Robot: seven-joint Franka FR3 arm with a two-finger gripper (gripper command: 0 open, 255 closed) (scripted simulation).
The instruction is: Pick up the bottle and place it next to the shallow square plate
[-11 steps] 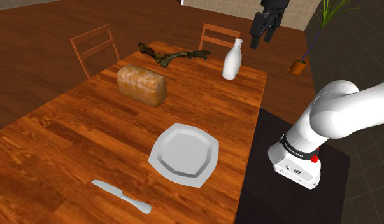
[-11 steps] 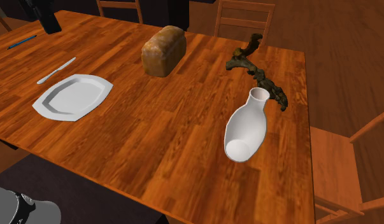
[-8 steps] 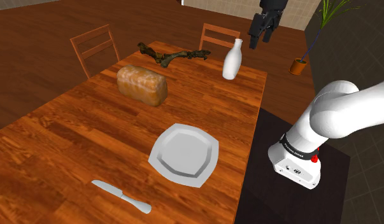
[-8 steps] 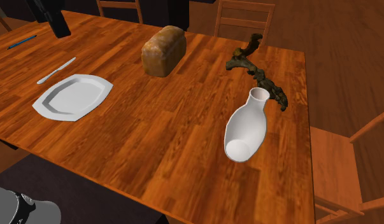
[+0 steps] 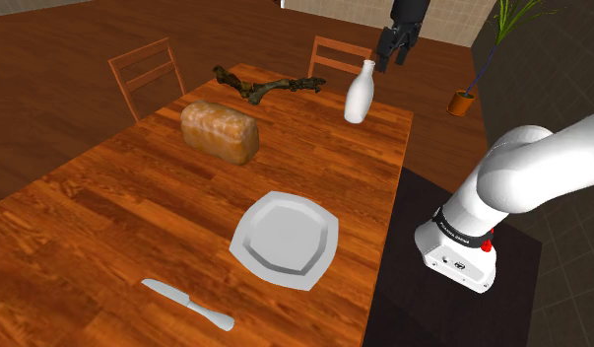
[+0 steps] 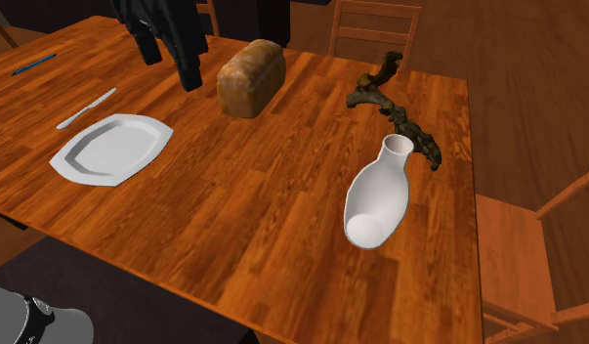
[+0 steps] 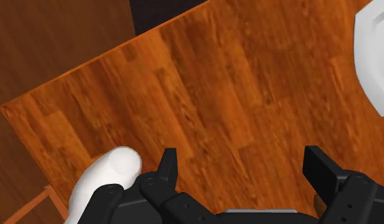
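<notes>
The big brown wood table (image 5: 137, 207) has many things on it. The white arm (image 5: 526, 182) goes up from its stand (image 5: 457, 251), and its hand is high over the far end of the table. The black gripper (image 5: 391, 57) points down. It hangs in the air above the bottle (image 5: 359, 92) and a bit to one side. It touches nothing.

The two black fingers (image 7: 166, 167) are spread wide apart, with only bare table between them. In the wrist view, the bottle's (image 7: 111, 178) round white base sits just outside one finger, not between the two. The gripper holds nothing.

There are two wood chairs (image 5: 147, 74) at the far side in the shoulder view. There is one white square plate (image 5: 285, 240), near the stand's end of the table. There is one brown loaf of bread (image 5: 220, 130) and one dark twisty branch (image 5: 265, 87). There is one white bottle, standing up near the branch, well apart from the plate. One grey knife (image 5: 186, 304) lies near the plate. One thin blue pen (image 6: 33, 64) lies past the knife.
</notes>
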